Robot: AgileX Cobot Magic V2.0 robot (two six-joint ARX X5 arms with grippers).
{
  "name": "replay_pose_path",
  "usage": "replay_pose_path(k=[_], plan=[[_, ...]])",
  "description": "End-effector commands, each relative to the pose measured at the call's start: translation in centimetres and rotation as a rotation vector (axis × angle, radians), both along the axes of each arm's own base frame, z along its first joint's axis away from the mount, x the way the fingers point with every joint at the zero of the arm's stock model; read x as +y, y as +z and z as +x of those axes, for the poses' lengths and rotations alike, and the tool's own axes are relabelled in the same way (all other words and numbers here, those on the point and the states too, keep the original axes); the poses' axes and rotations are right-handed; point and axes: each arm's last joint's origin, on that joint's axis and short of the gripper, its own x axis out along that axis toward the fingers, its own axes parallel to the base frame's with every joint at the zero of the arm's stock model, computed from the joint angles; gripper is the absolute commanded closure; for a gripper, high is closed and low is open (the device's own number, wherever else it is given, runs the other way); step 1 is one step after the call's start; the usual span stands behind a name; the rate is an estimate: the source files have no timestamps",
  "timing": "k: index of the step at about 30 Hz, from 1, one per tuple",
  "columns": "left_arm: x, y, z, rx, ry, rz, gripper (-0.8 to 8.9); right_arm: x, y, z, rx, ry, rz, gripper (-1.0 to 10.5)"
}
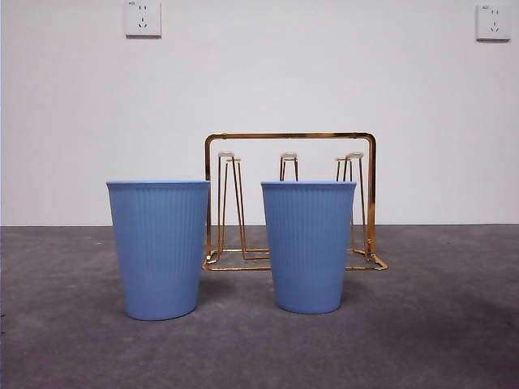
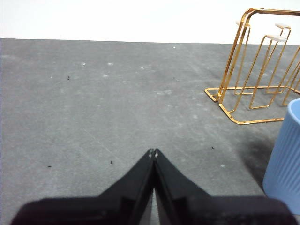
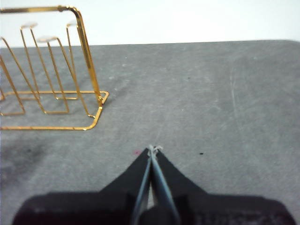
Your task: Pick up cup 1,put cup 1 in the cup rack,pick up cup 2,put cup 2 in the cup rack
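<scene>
Two blue ribbed cups stand upright, mouths up, on the grey counter: one [image 1: 159,248] left of and one [image 1: 308,245] directly before the gold wire cup rack [image 1: 289,201]. Only the left end effector [image 2: 153,152] has a cup in its view, just beside it, so I judge it nearer. The right end effector [image 3: 152,149] sees only the rack; both have jaws pressed together, empty.

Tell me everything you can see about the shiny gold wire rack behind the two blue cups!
The gold-coloured metal wire cup rack stands upright on the grey table, behind the two blue ribbed cups and taller than them. It has an arched rectangular frame, a flat wire base and thin hairpin-shaped pegs with pale tips pointing up. Nothing hangs on the pegs. The cups partly hide its lower part in the front view; whether they touch it cannot be told. No gripper touches it.
</scene>
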Motion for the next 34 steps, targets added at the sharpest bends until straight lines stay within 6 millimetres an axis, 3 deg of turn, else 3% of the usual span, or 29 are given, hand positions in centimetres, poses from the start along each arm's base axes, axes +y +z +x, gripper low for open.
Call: replay_pose_path(k=[1,6,15,25,34], plan=[[0.0,0.2,0.0,0.010,-0.008,-0.084,8.19,0.0,0.0,0.0,0.001,-0.004,0.119,9.5],[-0.2,2.2,-0.3,-0.023,-0.050,-0.144,8.20,0.1,2.3,-0.4,-0.052,0.007,0.215,9.6],[-0.4,7.8,-1.7,-0.005,-0.121,-0.193,8.20,0.3,9.0,-1.4,-0.062,0.075,0.250,9.6],[-0.8,14.0,-2.4,0.120,-0.282,-0.200,8.20,0.8,15.9,-1.1,0.225,0.253,0.155,9.6],[-1.1,17.4,-2.1,0.317,-0.395,-0.127,8.20,1.1,20.7,-0.5,0.448,0.393,0.063,9.6]])
